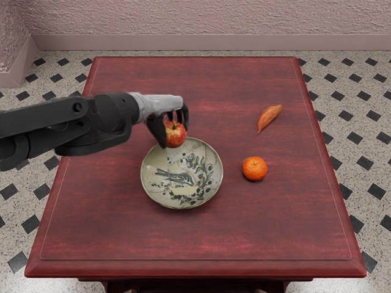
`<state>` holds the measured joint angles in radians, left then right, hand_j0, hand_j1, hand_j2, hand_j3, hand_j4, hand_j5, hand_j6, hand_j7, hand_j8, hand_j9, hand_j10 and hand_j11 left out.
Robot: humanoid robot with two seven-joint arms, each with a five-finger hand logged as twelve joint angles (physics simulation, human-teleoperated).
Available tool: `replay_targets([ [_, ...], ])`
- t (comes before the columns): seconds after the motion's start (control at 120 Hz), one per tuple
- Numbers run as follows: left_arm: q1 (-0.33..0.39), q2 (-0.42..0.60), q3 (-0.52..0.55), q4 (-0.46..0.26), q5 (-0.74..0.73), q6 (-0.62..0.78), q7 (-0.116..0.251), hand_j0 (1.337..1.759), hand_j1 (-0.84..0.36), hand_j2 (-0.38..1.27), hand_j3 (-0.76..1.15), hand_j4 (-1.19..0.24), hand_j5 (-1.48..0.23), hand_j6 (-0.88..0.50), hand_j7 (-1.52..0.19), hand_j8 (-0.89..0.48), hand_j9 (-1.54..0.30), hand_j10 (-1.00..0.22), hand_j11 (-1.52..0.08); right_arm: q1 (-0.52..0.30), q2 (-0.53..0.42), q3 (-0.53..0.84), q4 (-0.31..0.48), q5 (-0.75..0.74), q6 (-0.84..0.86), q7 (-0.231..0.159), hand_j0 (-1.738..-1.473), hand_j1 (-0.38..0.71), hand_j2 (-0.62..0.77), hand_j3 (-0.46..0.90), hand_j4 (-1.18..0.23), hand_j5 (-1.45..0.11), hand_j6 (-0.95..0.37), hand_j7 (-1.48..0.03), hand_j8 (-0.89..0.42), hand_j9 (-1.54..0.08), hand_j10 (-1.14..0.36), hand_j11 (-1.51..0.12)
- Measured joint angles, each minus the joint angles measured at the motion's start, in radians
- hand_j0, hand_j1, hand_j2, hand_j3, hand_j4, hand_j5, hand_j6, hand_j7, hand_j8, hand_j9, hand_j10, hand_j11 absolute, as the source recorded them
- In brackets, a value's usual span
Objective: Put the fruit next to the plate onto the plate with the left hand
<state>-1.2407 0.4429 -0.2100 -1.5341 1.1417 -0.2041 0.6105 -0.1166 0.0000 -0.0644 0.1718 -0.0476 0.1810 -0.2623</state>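
Fingers [159,130] of the left hand [165,116] curl down around a red-yellow apple [175,135], pinching it from above, and the fruit hangs at the 11 o'clock rim of the plate [148,178]; whether it touches the rim I cannot tell. To place it well, the hand should carry the apple a little toward 5 o'clock, over the painted middle, and lower it until it rests. Only then should the fingers spread, or it may roll off the sloping edge onto the counter [110,226].
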Motion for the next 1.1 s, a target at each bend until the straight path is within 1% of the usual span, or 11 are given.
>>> replay_targets([
  [0.158, 0.038, 0.005, -0.002, -0.039, -0.008, -0.023, 0.000, 1.658, -0.32, 0.37, 0.00, -0.56, -0.87, -0.41, -0.86, -0.51, -0.85, -0.64, -0.85, 0.000, 0.000, 0.000, 0.000, 0.000, 0.000, 0.000, -1.658, -0.35, 0.00, 0.00, 0.00, 0.00, 0.00, 0.00, 0.00, 0.00, 0.00, 0.00],
  [0.217, 0.050, 0.002, 0.000, -0.049, -0.007, -0.025, 0.000, 1.657, -0.31, 0.31, 0.00, -0.56, -0.87, -0.43, -0.86, -0.51, -0.85, -0.64, -0.85, 0.000, 0.000, 0.000, 0.000, 0.000, 0.000, 0.000, -1.658, -0.35, 0.00, 0.00, 0.00, 0.00, 0.00, 0.00, 0.00, 0.00, 0.00, 0.00],
  [0.275, 0.080, 0.001, 0.002, -0.054, -0.007, -0.027, 0.000, 1.657, -0.30, 0.33, 0.00, -0.56, -0.87, -0.41, -0.86, -0.53, -0.85, -0.64, -0.85, 0.000, 0.000, 0.000, 0.000, 0.000, 0.000, 0.000, -1.658, -0.35, 0.00, 0.00, 0.00, 0.00, 0.00, 0.00, 0.00, 0.00, 0.00, 0.00],
  [0.45, 0.090, 0.005, 0.005, -0.059, -0.005, -0.029, 0.000, 1.656, -0.28, 0.27, 0.00, -0.57, -0.85, -0.43, -0.85, -0.53, -0.84, -0.63, -0.84, 0.000, 0.000, 0.000, 0.000, 0.000, 0.000, 0.000, -1.658, -0.35, 0.00, 0.00, 0.00, 0.00, 0.00, 0.00, 0.00, 0.00, 0.00, 0.00],
  [0.475, 0.094, 0.004, 0.004, -0.059, -0.004, -0.028, 0.000, 1.656, -0.26, 0.24, 0.00, -0.55, -0.81, -0.42, -0.80, -0.52, -0.80, -0.60, -0.80, 0.000, 0.000, 0.000, 0.000, 0.000, 0.000, 0.000, -1.658, -0.35, 0.00, 0.00, 0.00, 0.00, 0.00, 0.00, 0.00, 0.00, 0.00, 0.00],
  [0.6, 0.109, 0.001, -0.013, -0.060, -0.005, -0.023, 0.000, 1.657, -0.01, 0.14, 0.00, -0.32, -0.47, -0.25, -0.47, -0.31, -0.47, -0.35, -0.47, 0.000, 0.000, 0.000, 0.000, 0.000, 0.000, 0.000, -1.658, -0.35, 0.00, 0.00, 0.00, 0.00, 0.00, 0.00, 0.00, 0.00, 0.00, 0.00],
  [0.725, 0.106, 0.035, -0.044, -0.084, -0.032, -0.026, 0.000, 1.658, 0.14, 0.08, 0.00, -0.19, -0.27, -0.15, -0.27, -0.18, -0.27, -0.20, -0.27, 0.000, 0.000, 0.000, 0.000, 0.000, 0.000, 0.000, -1.658, -0.35, 0.00, 0.00, 0.00, 0.00, 0.00, 0.00, 0.00, 0.00, 0.00, 0.00],
  [0.808, 0.107, 0.124, -0.117, -0.111, -0.158, -0.091, 0.000, 1.658, 0.20, 0.05, 0.00, -0.14, -0.19, -0.11, -0.19, -0.13, -0.19, -0.15, -0.19, 0.000, 0.000, 0.000, 0.000, 0.000, 0.000, 0.000, -1.658, -0.35, 0.00, 0.00, 0.00, 0.00, 0.00, 0.00, 0.00, 0.00, 0.00, 0.00],
  [0.933, 0.107, 0.278, -0.238, -0.127, -0.483, -0.294, 0.000, 1.658, 0.25, 0.03, 0.00, -0.09, -0.12, -0.07, -0.12, -0.08, -0.12, -0.09, -0.12, 0.000, 0.000, 0.000, 0.000, 0.000, 0.000, 0.000, -1.658, -0.35, 0.00, 0.00, 0.00, 0.00, 0.00, 0.00, 0.00, 0.00, 0.00, 0.00],
  [1.017, 0.108, 0.471, -0.276, -0.130, -0.717, -0.356, 0.000, 1.658, 0.28, 0.02, 0.00, -0.07, -0.09, -0.06, -0.09, -0.06, -0.09, -0.07, -0.09, 0.000, 0.000, 0.000, 0.000, 0.000, 0.000, 0.000, -1.658, -0.35, 0.00, 0.00, 0.00, 0.00, 0.00, 0.00, 0.00, 0.00, 0.00, 0.00],
  [1.1, 0.107, 0.552, -0.293, -0.130, -0.897, -0.384, 0.000, 1.658, 0.29, 0.02, 0.00, -0.05, -0.07, -0.05, -0.07, -0.05, -0.07, -0.05, -0.07, 0.000, 0.000, 0.000, 0.000, 0.000, 0.000, 0.000, -1.658, -0.35, 0.00, 0.00, 0.00, 0.00, 0.00, 0.00, 0.00, 0.00, 0.00, 0.00],
])
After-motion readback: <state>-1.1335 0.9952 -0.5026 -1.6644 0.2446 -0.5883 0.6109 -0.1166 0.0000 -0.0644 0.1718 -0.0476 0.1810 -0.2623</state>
